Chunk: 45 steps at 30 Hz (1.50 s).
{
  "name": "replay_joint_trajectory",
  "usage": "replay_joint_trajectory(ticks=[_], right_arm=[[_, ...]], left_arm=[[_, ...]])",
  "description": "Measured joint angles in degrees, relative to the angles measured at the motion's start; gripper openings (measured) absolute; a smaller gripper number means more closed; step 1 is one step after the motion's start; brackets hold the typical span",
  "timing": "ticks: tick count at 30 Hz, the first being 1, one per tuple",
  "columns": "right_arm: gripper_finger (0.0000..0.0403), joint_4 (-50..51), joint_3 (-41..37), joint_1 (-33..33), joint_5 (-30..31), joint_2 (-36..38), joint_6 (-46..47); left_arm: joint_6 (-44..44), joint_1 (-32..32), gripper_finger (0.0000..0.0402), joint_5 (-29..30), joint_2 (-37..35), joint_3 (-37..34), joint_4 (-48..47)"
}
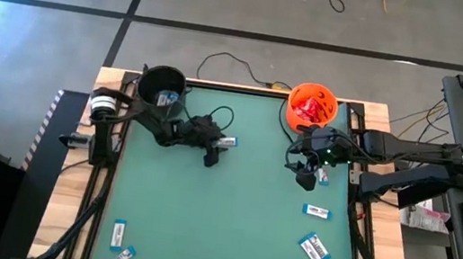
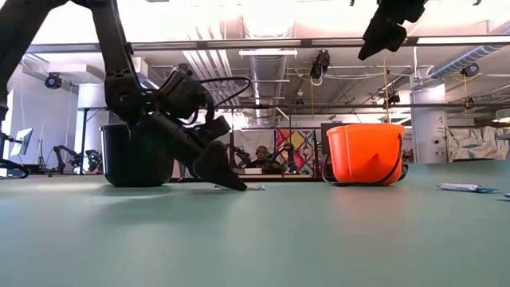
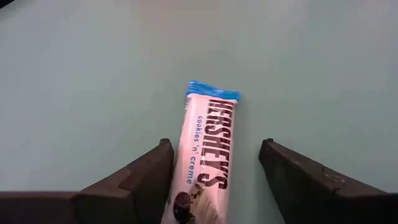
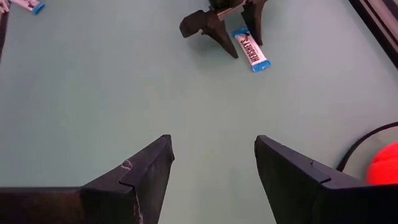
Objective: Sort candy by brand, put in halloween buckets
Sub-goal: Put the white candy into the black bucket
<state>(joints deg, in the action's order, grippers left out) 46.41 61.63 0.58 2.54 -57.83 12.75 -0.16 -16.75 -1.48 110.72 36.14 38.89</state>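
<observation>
Orange bucket [image 1: 311,107] – red candy in | black bucket [image 1: 163,89] – some bars in | left claw [image 1: 215,146] wide around bar [image 1: 227,141] on table [image 1: 229,211] | right claw [image 1: 303,169] wide, empty | six bars left

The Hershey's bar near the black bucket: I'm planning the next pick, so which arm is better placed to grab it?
The left. Its open gripper is down at the table, fingers either side of the Hershey's Cookies 'n' Creme bar. The right gripper hangs open, raised, beside the orange bucket.
</observation>
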Motion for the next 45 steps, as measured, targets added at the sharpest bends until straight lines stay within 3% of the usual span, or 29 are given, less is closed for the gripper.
replay_joint_trajectory(ticks=[17,24,35,45], right_arm=[[0.0219,1.4,0.0,0.0,0.3,0.1,-0.6],[0.0219,1.3,0.0,0.2,0.7,0.0,-0.9],[0.0219,1.2,0.0,0.2,3.2,-0.1,-1.9],[0.0219,0.3,0.0,0.2,4.1,-0.1,-2.3]], left_arm=[[-5.1,7.3,0.0238,4.5,-2.0,-0.3,3.8],[-7.4,7.5,0.0238,9.8,-2.1,-0.4,3.1],[-9.4,7.5,0.0244,12.1,-1.8,-0.4,3.0],[-12.0,7.8,0.0267,14.8,3.3,-0.2,8.4]])
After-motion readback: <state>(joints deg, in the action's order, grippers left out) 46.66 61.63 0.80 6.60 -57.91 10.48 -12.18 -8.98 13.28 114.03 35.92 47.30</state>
